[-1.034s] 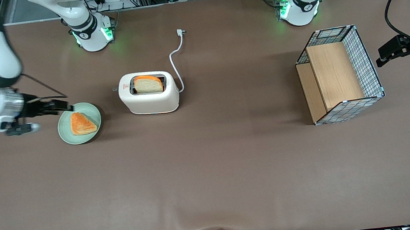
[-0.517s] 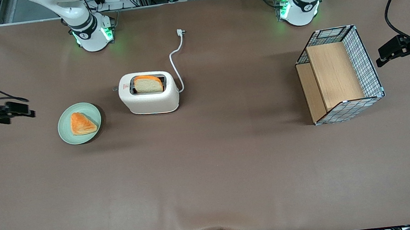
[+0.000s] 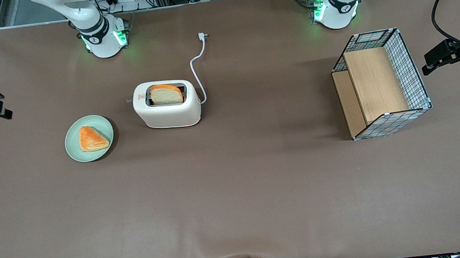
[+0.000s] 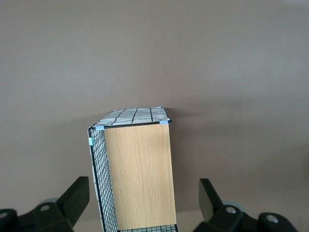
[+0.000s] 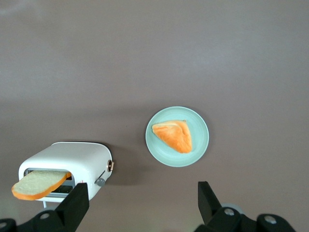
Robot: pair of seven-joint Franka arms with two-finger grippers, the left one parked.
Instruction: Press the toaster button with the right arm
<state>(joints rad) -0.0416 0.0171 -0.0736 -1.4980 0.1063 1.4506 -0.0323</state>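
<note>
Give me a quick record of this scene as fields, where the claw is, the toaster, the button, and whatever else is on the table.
claw: open, at the working arm's end of the table, apart from everything
toaster: upright, bread slice standing in its slot
button: grey knob on the toaster's narrow end, untouched
plate: green, holds a pastry, between claw and toaster
basket: toward the parked arm's end

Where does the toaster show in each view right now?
Front view: toaster, slice in its slot, beside the green plate.
Right wrist view: toaster, plate beside it, above the open claw.
Left wrist view: not in it.
Shared landmark: the plate.
</note>
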